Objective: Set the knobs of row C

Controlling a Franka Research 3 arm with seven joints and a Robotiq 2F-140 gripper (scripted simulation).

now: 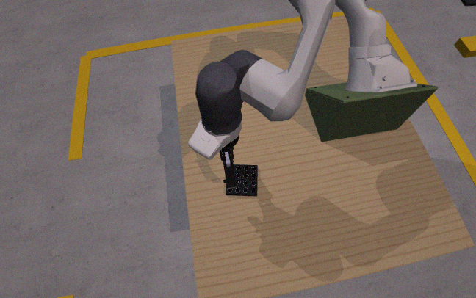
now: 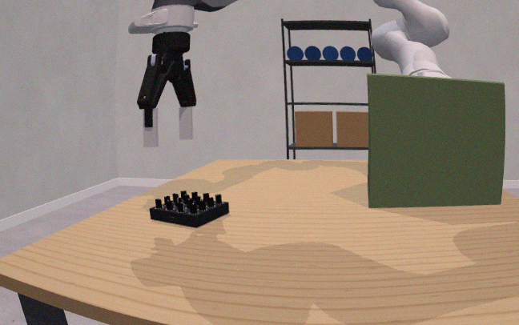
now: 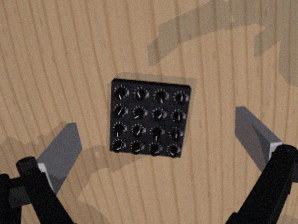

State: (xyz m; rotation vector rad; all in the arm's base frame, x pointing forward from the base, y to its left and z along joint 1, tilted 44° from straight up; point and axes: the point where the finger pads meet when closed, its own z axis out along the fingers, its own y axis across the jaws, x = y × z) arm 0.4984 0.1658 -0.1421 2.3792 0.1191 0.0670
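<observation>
The black knob box (image 1: 245,178) (image 2: 188,210) (image 3: 149,117) stands on its feet on the wooden table (image 1: 301,220) (image 2: 304,224) (image 3: 93,43). It carries four rows of small black knobs; their white lines are too small to read. My gripper (image 2: 167,134) (image 3: 156,128) is open wide and empty, and hangs well above the box. In the wrist view the box shows whole between the two spread fingers. In the top view the gripper (image 1: 228,172) overlaps the box's left edge.
The arm's green base block (image 1: 363,110) (image 2: 434,142) stands on the table at the right. A black shelf rack (image 2: 326,86) with blue discs and brown boxes stands behind the table. Yellow floor tape (image 1: 78,106) runs around the table.
</observation>
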